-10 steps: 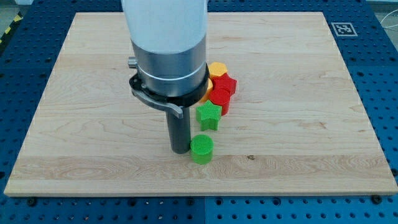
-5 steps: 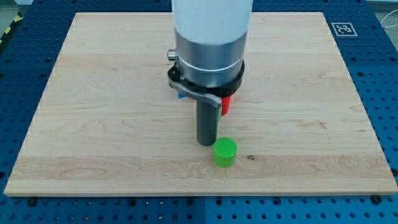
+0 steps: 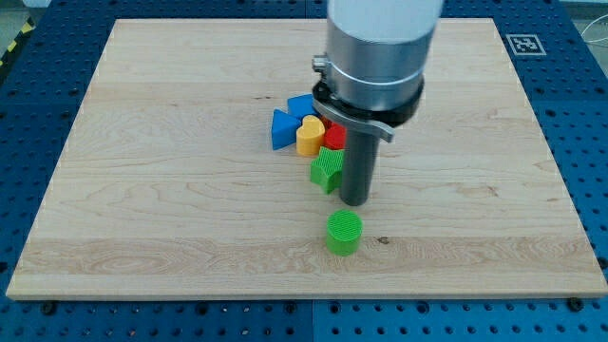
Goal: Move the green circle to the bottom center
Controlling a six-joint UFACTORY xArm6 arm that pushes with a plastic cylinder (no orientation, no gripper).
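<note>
Camera view, the only view supplied. The wooden table (image 3: 142, 190) fills most of the frame, resting on a blue perforated base (image 3: 589, 142). A black-and-white marker tag (image 3: 523, 44) sits at the table's far corner toward the view's top right.

The green circle (image 3: 344, 233) is a short upright cylinder with a ribbed top face, bright green, standing on its flat base. It lies toward the view's bottom, slightly right of the table's centre line, near the lower edge but not at it. It stands alone, touching no other block.

The tool is a straight dark rod below a grey and white cylindrical housing (image 3: 375, 57). It has no jaws, so it neither opens nor closes, and it holds nothing. My tip (image 3: 354, 200) rests on the table just above the green circle in the view, a small gap between them, no contact visible.

The rod stands just to the right of a green block (image 3: 326, 169), apparently star-shaped; contact between them cannot be confirmed. Above that block sits a cluster: a yellow heart-shaped block (image 3: 310, 138), a red block (image 3: 333, 136) partly hidden by the rod, shape not determinable, and two blue blocks, one triangular (image 3: 282, 128) at the cluster's left and one (image 3: 301, 105) behind it, shape unclear.
</note>
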